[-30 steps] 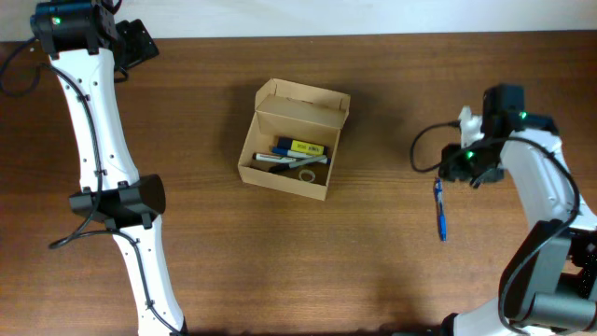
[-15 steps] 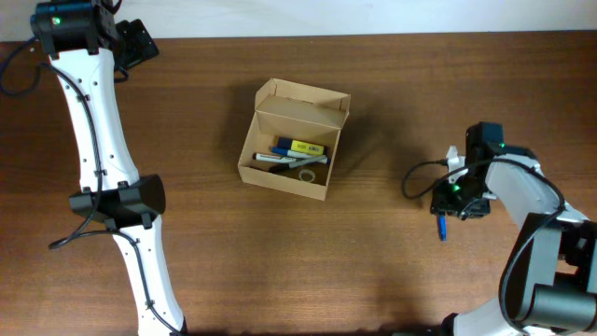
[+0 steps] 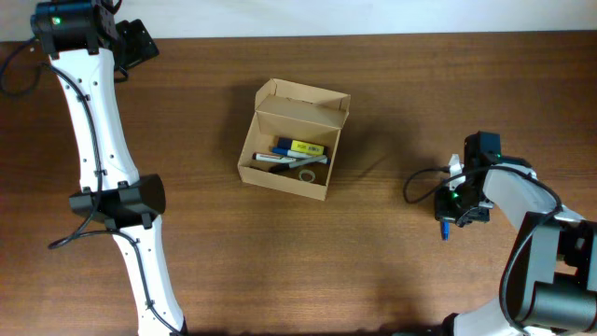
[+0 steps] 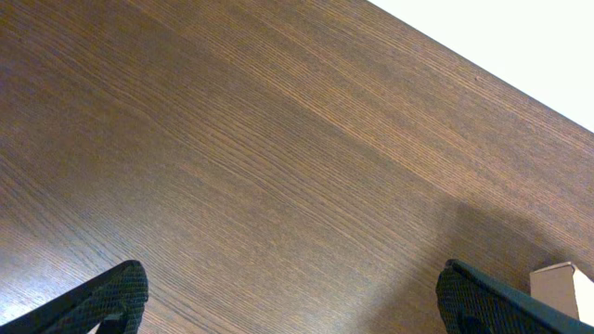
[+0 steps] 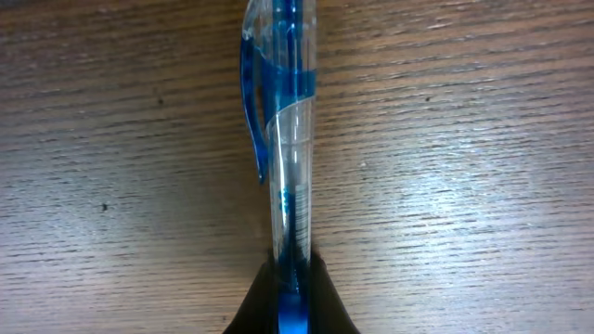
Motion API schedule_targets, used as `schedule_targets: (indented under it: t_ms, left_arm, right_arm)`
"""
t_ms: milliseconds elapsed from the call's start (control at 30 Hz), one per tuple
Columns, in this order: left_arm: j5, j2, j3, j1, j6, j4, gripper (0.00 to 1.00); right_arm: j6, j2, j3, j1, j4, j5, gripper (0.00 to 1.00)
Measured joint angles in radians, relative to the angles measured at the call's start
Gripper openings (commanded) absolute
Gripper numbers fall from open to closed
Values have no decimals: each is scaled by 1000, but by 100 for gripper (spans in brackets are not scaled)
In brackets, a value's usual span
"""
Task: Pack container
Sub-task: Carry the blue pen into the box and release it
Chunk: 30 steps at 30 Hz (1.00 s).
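At the right side of the bench (image 3: 373, 280), the right tool (image 5: 295, 299) is closed on a clear blue pen (image 5: 282, 139). The barrel is pinched between the black fingertips (image 5: 329, 301) and is seen lying against the wood. The left tool (image 4: 295, 301) is held wide open over bare bench near the far left corner. The container (image 3: 280, 180) is placed mid-bench, well apart from both tools, with its lid flap (image 3: 303, 101) raised. Markers (image 3: 280, 159) and a yellow item (image 3: 303, 147) are seen inside.
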Motion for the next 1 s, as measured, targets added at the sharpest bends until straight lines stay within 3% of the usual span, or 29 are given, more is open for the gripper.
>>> schedule_targets:
  t_ms: [100,267,500,767,1000]
  left_arm:
    - [0,0,0,0,0,0,100]
    - [0,0,0,0,0,-1,100]
    - [0,0,0,0,0,0,100]
    - [0,0,0,0,0,0,100]
    - [0,0,0,0,0,0,100]
  right_arm:
    - [-1,9,64,10,-61,-67,4]
    - [-13,8,319,57,-192,-132,4]
    - [-145,6,777,305,-298,-156,4]
    - [-523,7,860,645,-266,-156,4]
    - [-753,224,860,739,-201,-147,4]
